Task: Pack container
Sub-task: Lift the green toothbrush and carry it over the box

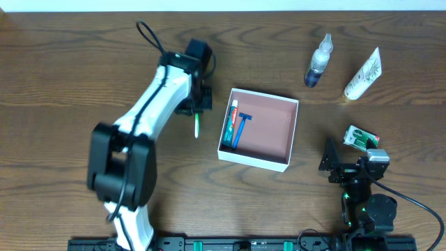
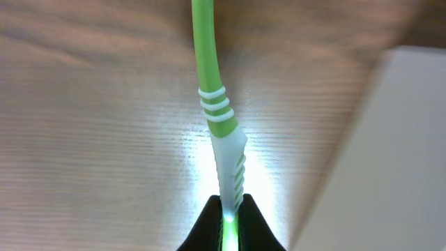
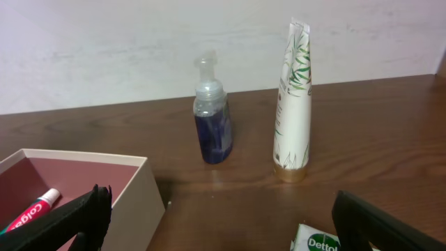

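Over the brown wooden table (image 1: 63, 63), we see the left gripper (image 2: 226, 222) pinched shut partway along a green toothbrush (image 2: 208, 70). The container (image 1: 254, 161) sits just beside it on the side towards the right arm, its white wall close to the brush but apart from it. A toothpaste tube (image 1: 231, 120) and a blue razor (image 1: 240, 129) hug that near wall, and the rest of the floor is free. The right gripper (image 1: 333, 159) gapes wide, holding nothing, near the container's other side, beside a Dettol packet (image 1: 361, 137).
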